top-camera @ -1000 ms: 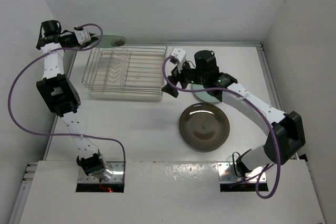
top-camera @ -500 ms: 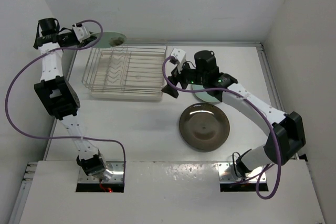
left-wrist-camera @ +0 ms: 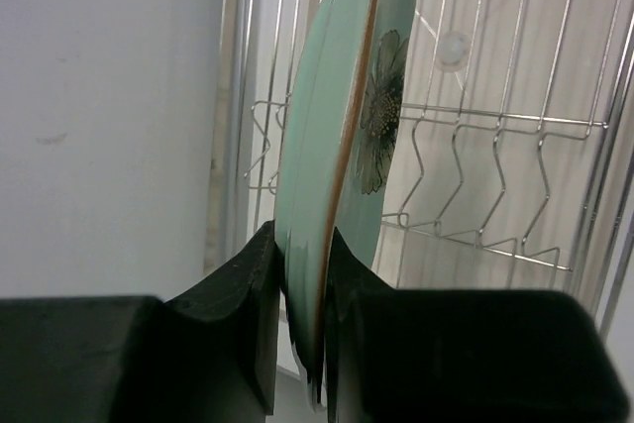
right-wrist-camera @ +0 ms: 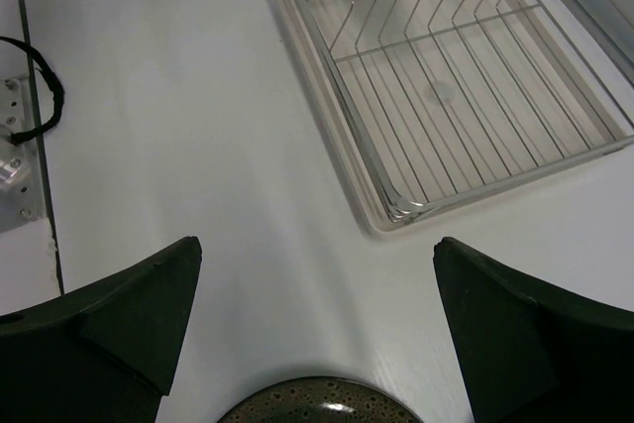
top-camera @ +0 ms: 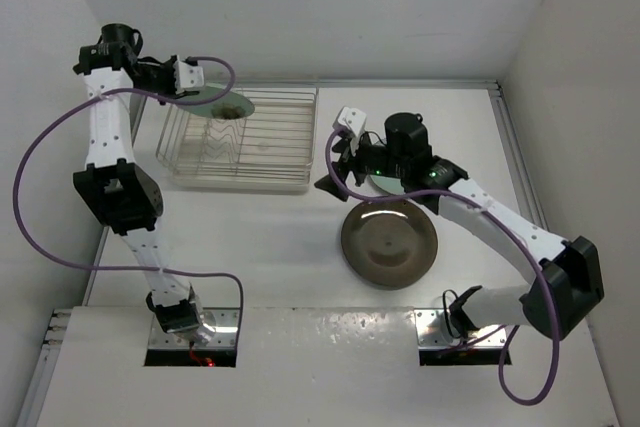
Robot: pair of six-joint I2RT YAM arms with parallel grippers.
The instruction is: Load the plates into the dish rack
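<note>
With left pincer (left-wrist-camera: 300, 257) pinching plate (left-wrist-camera: 347, 96) rim, lower edge-on into a rack (top-camera: 270, 183) divider slot; leave right pincer (right-wrist-camera: 315, 245) spread, clear.

- No writing, label, brand name, number or sign can be read in any of the views.
- The only marking is a dark flower motif on the pale mint-green round plate (left-wrist-camera: 342, 136); it is a picture, not lettering.
</note>
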